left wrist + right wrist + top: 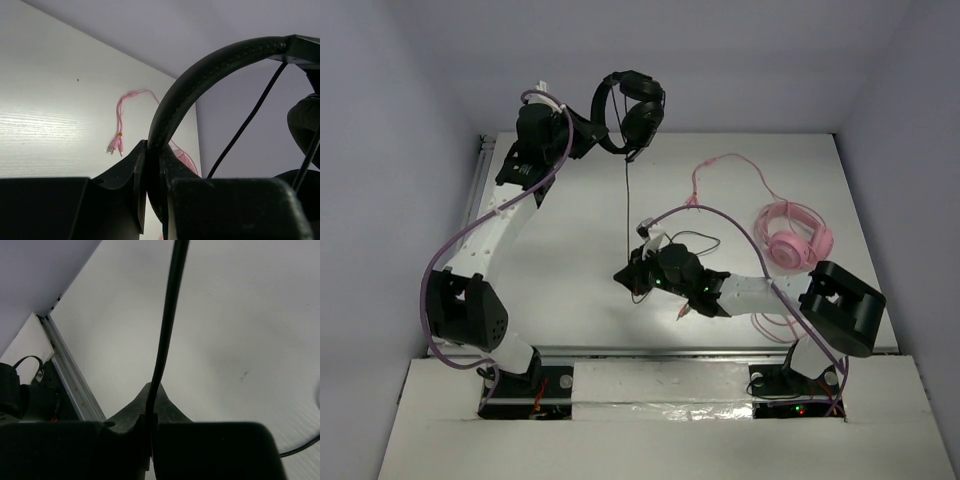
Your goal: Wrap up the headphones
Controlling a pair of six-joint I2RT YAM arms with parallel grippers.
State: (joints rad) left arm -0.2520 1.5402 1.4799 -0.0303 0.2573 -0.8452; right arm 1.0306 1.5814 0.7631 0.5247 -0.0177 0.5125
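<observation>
While hanging clear of the surface (pixel 560 260) near its far edge, the headphones (pixel 632 108) are being held by the headband. The left gripper (pixel 592 122) is pinching it, jaws closed tight on the padding. Both earcups are dangling to the right of that grip, close to the back wall.

The thin black cable (pixel 626 200) is running straight from the headphones toward the near side. There the right gripper (pixel 626 278) is clamping it, jaws all but shut on the cord. Between the two grippers the cable is crossing bare white surface, with open room on either side.

Further right, well apart from the cable, pink headphones (pixel 794 240) are lying flat, with their pink cable (pixel 720 168) looping toward the back. Grey walls are closing in the surface on the left, back and right, and a metal rail (pixel 480 180) is running along the left edge.

The left wrist view is showing what the top view is hiding: the headband arching up from between the fingers (pixel 125 175), and the pink cable's plug end lying on the surface. The right wrist view is showing the cord passing between its closed fingers (pixel 167 410), with the rail beyond them.
</observation>
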